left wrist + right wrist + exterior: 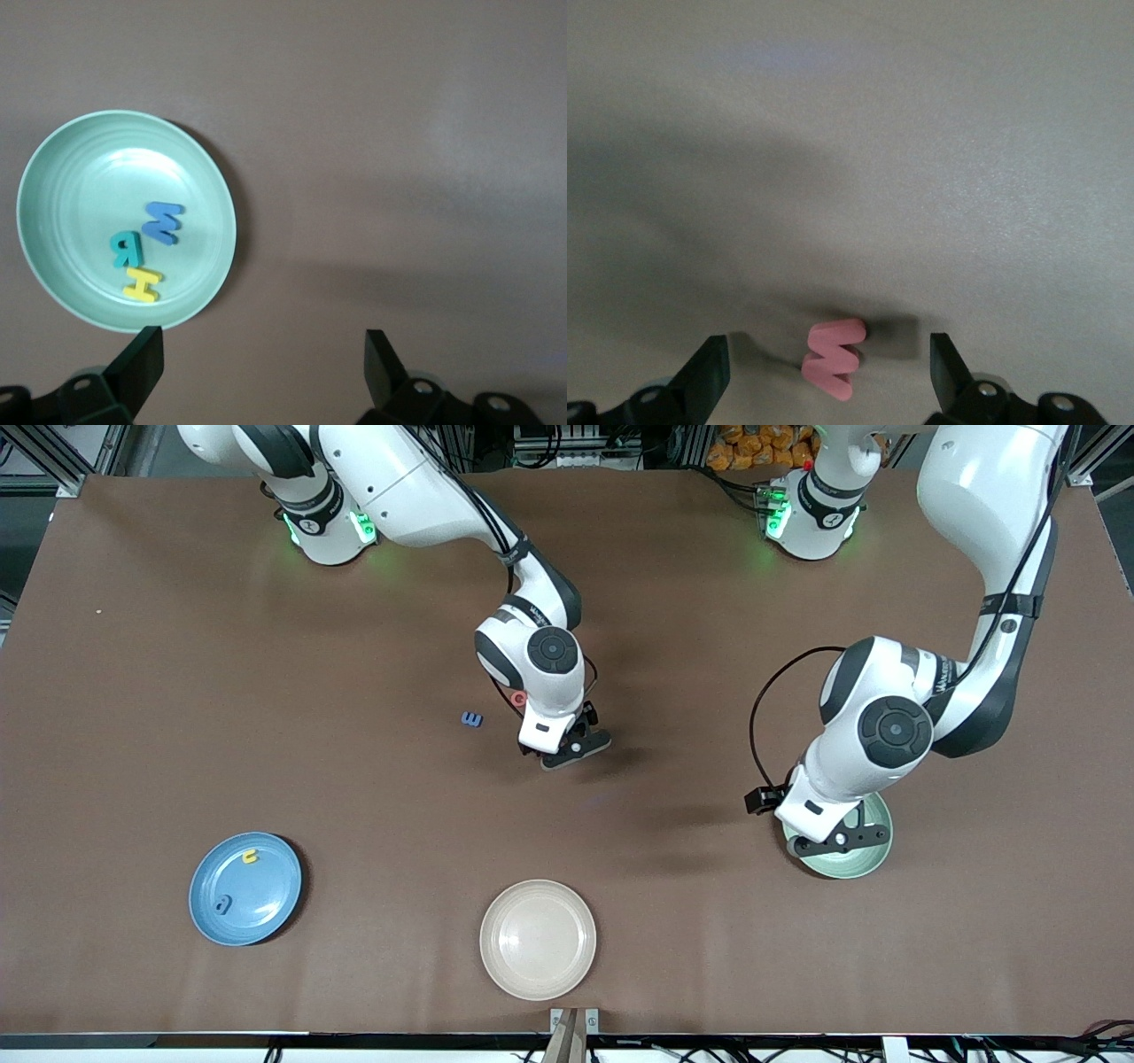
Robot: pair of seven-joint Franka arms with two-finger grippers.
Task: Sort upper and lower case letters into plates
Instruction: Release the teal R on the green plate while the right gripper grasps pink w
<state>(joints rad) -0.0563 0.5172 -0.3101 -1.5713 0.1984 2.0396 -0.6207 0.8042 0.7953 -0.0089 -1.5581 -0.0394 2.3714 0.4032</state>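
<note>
My right gripper (574, 749) is open, low over the middle of the table. In the right wrist view a pink-red zigzag letter (834, 359) lies between its fingers, untouched by them. A small blue letter (472, 718) lies on the table beside this gripper, toward the right arm's end. My left gripper (837, 840) is open and empty above the mint green plate (873, 852). That plate (71, 177) holds a blue letter (164, 221), a teal one (125, 249) and a yellow one (142, 283). The blue plate (266, 886) holds a yellow letter (250, 858) and a blue one (222, 906).
A beige cream plate (538, 939) sits empty near the table's front edge, between the other two plates. The brown table (354, 797) stretches between the plates and the arms' bases.
</note>
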